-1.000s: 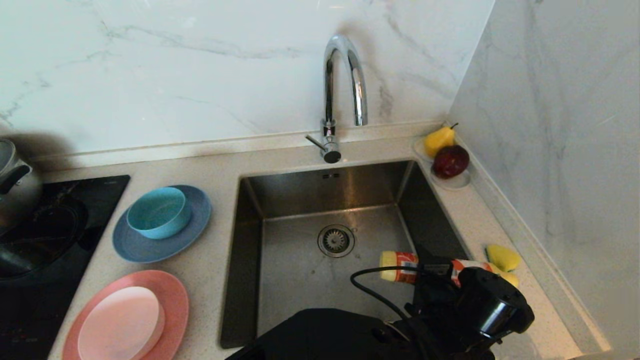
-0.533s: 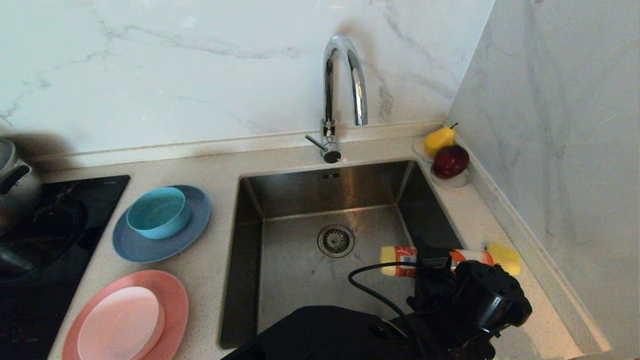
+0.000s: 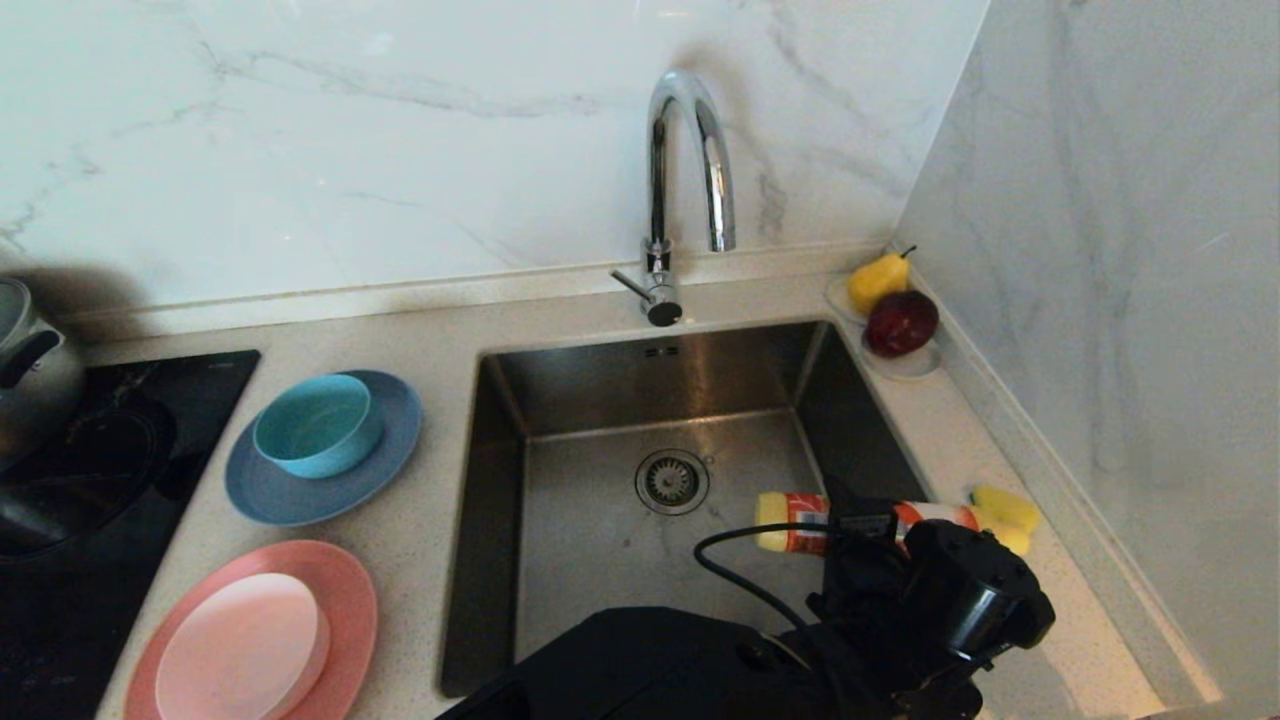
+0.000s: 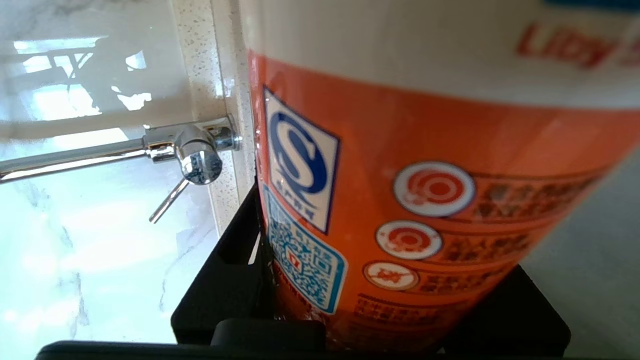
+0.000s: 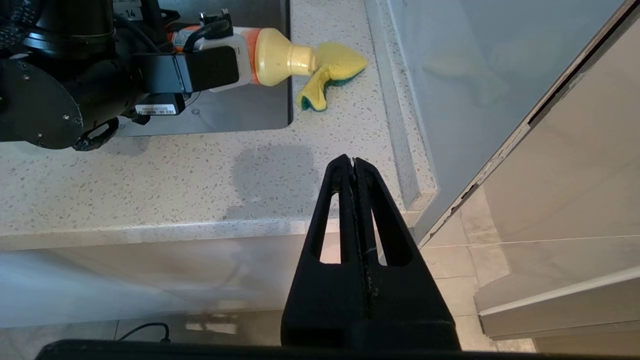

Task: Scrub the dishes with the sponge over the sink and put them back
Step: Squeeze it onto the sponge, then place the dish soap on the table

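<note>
The left hand (image 3: 868,528) is clamped around an orange detergent bottle (image 3: 800,522), holding it on its side at the right edge of the sink (image 3: 600,560). The bottle's yellow cap (image 5: 282,56) points right, at the sponge (image 3: 1005,508). The sponge lies on the narrow strip of desk (image 3: 950,450) between the sink's right rim and the raised lip under the side wall; there is little room there.

The basin itself is bare around its drain (image 3: 672,481). To the left of the sink the desk is wider: a teal bowl (image 3: 318,424) sits on a blue-grey plate (image 3: 390,450), and nearer the robot a pale pink dish (image 3: 240,648) rests on a salmon plate (image 3: 345,590). A black cooktop (image 3: 60,560) borders them on the left. A tap (image 3: 685,190) stands behind the sink, and a saucer with a pear and an apple (image 3: 895,300) fills the back right corner.

The right wrist view alone shows the right hand (image 5: 353,162), fingers pressed together, hanging off the front edge of the desk. It also shows the cap's tip right at the sponge, which is folded with its green layer underneath; whether they touch I cannot tell. The left wrist view is filled by the bottle's label, with dark fingers (image 4: 225,280) on either side.
</note>
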